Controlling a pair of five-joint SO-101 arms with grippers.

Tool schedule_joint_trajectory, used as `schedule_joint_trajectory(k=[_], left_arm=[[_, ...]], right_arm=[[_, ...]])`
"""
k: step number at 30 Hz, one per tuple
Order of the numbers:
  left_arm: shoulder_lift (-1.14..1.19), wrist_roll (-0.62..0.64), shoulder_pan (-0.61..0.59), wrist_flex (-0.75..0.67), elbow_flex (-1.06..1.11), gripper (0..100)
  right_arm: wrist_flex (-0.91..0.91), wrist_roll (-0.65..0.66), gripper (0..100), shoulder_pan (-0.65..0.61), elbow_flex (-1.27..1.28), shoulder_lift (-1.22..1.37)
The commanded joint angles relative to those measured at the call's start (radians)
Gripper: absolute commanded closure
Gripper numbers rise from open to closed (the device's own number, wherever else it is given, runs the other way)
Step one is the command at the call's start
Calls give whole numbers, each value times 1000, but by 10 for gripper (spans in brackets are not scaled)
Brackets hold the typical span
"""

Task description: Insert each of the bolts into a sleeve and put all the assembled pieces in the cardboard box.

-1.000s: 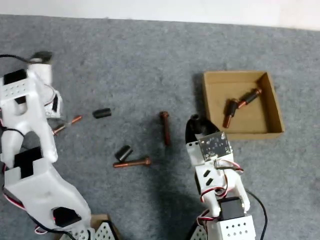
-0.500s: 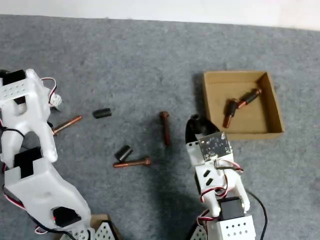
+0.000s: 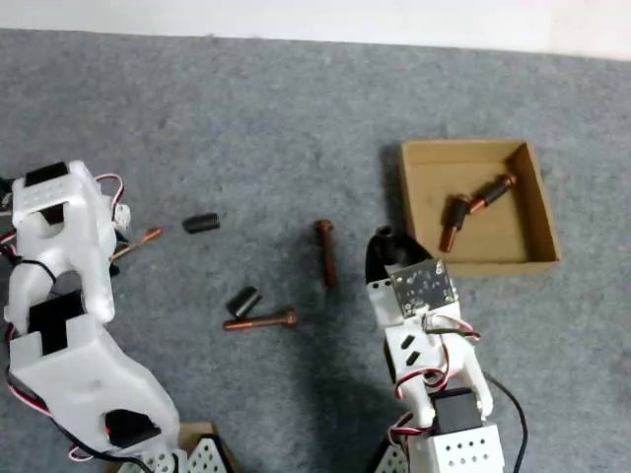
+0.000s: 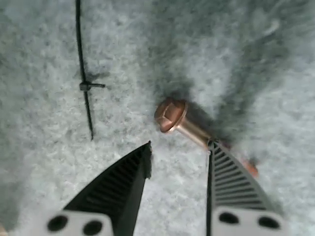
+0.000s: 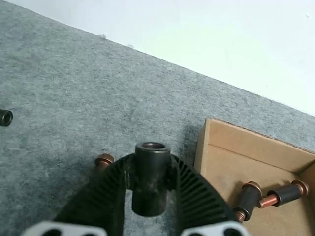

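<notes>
Copper bolt (image 4: 172, 115) sits off-centre beneath the left gripper (image 4: 179, 147), spread wide and empty: a skewed pinch could flick it away!

The left end effector (image 4: 179, 145) points steeply downward, its jaws spread apart. The right end effector (image 5: 150, 163) reaches forward, jaws clamped around a sleeve (image 5: 150, 189).

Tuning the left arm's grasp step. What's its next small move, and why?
Probably nudge the left gripper sideways until the shank of the bolt sits between its fingers. The jaws stand open, but the bolt lies skewed: its head is just beyond the tips and its shank runs under one finger, so closing now might miss it. The right gripper holds a sleeve.
</notes>
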Motion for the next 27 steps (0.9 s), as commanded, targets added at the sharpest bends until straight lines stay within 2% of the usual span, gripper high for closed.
schedule_joint_trajectory(k=[1,10,21,23,26,27], left_arm=[[-47,11,25,-103,38,820],[-47,71,39,-359,189,822],[-48,71,44,-367,205,823],[-48,71,44,-365,208,853],[-48,71,39,-365,209,1000],[-48,71,38,-365,209,991]], right_arm=[[4,-2,992,10,107,-15],[4,-2,992,8,107,-15],[4,-2,992,8,107,-15],[4,-2,992,8,107,-15],[4,-2,992,8,107,-15],[4,-2,992,8,107,-15]])
